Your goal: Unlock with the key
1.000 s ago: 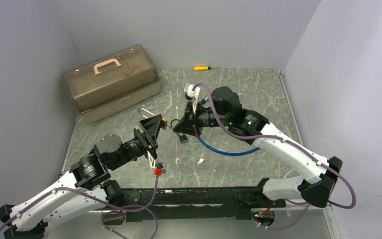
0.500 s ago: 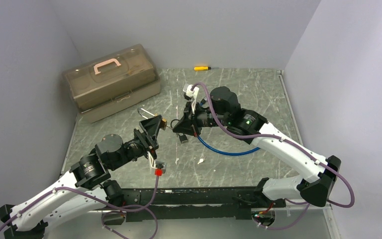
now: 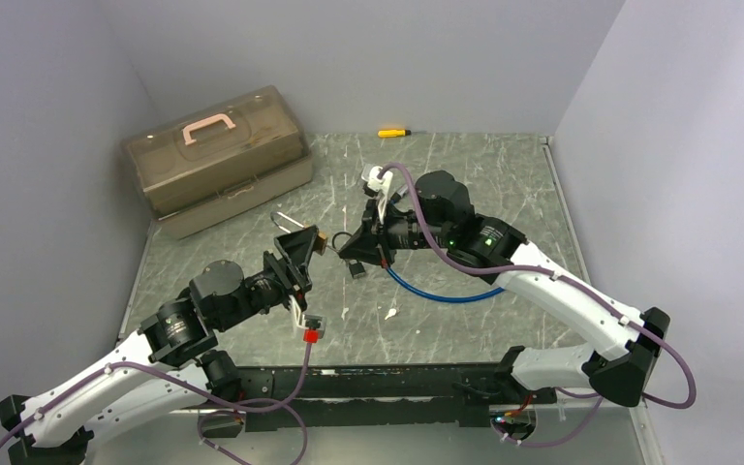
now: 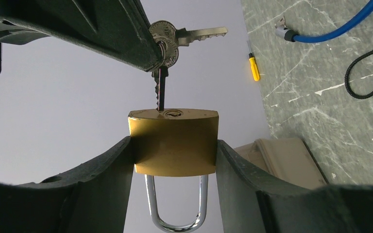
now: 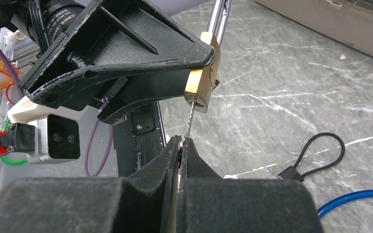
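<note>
A brass padlock (image 4: 174, 143) is clamped by its sides between the fingers of my left gripper (image 4: 174, 145), its steel shackle (image 4: 175, 206) pointing away from my right gripper. The keyhole face points at my right gripper (image 5: 180, 141), which is shut on the head of a key (image 5: 190, 121). The key's tip touches the padlock (image 5: 203, 80) at the keyhole face, and nearly the whole blade (image 4: 160, 90) is outside. From above, the left gripper (image 3: 300, 254) and right gripper (image 3: 356, 244) meet over the table's middle, held above it.
Spare keys (image 4: 194, 34) hang on the ring by the right fingers. A tan tool box (image 3: 215, 160) stands at the back left, a yellow screwdriver (image 3: 392, 132) by the back wall. A blue cable (image 3: 441, 291) and a black cord loop (image 5: 320, 150) lie under the right arm.
The left gripper with the padlock has stayed in place, and so has the right wrist. Both grips are unchanged.
</note>
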